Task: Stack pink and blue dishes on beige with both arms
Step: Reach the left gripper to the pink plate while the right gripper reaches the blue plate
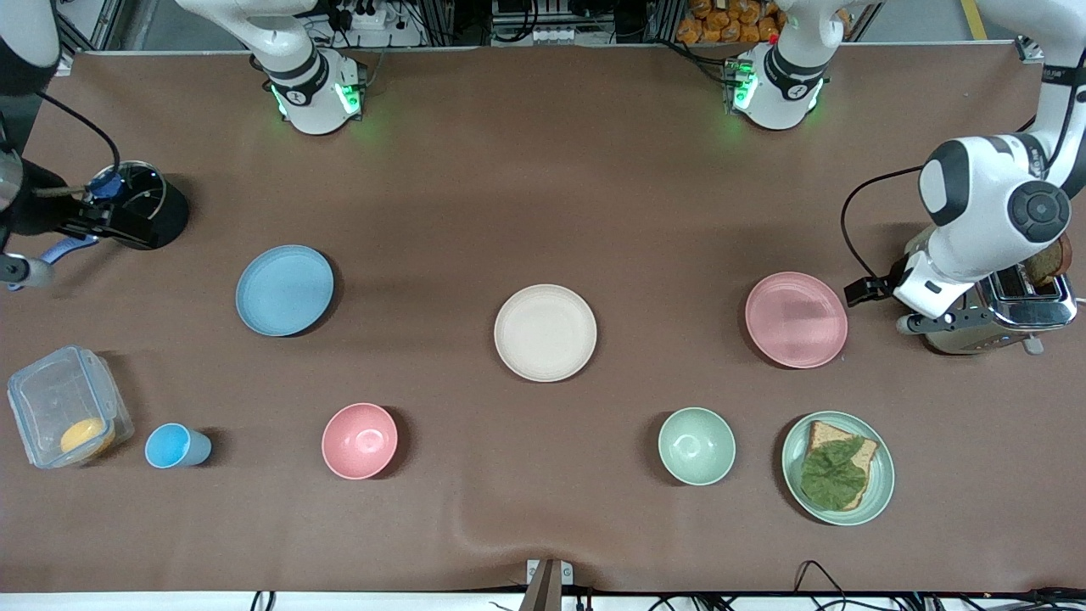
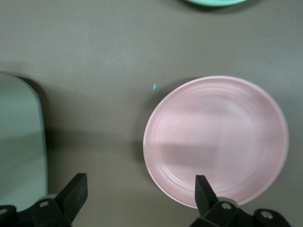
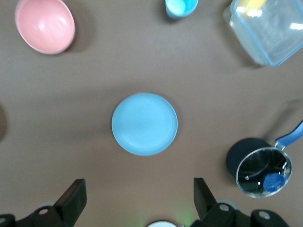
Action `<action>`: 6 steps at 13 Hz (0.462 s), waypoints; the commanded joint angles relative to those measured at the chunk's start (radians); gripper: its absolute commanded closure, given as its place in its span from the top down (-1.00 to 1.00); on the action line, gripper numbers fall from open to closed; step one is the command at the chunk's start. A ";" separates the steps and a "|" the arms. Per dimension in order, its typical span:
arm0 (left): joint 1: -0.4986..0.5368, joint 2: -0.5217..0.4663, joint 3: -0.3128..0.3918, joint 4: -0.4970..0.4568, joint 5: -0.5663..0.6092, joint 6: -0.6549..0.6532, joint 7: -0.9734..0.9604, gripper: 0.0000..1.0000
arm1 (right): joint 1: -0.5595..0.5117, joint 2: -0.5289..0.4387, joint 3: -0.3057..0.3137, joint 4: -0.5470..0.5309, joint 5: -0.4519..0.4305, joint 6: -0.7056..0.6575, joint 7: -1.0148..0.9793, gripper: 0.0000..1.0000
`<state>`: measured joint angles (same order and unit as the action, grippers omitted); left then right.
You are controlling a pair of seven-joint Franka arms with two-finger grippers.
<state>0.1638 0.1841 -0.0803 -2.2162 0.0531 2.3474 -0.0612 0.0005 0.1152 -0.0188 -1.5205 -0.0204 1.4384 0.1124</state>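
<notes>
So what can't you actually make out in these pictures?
- Front view: left arm covers much of the toaster.
- Front view: right arm hides part of the black pot.
- Left wrist view: edge cuts off the green plate.
- Front view: yellow lump in the clear box, too small to identify.

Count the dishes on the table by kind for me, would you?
Plates: 4 - blue plate, beige plate, pink plate, green plate
Bowls: 2 - pink bowl, green bowl
Cups: 1 - blue cup
Total: 7
</notes>
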 commanded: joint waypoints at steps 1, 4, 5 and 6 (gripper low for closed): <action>0.016 0.063 -0.006 -0.002 0.007 0.041 0.015 1.00 | -0.029 0.089 0.000 -0.021 -0.003 -0.009 -0.016 1.00; 0.043 0.135 -0.007 0.000 0.007 0.088 0.012 1.00 | -0.066 0.095 0.002 -0.186 -0.001 0.158 -0.095 1.00; 0.045 0.153 -0.007 0.000 0.007 0.099 0.014 1.00 | -0.085 0.095 0.002 -0.245 0.000 0.219 -0.141 1.00; 0.046 0.169 -0.007 0.000 0.007 0.105 0.014 1.00 | -0.106 0.095 0.002 -0.303 0.020 0.288 -0.181 1.00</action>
<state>0.1944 0.3242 -0.0803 -2.2216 0.0532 2.4295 -0.0606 -0.0620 0.2464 -0.0256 -1.7068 -0.0187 1.6337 0.0046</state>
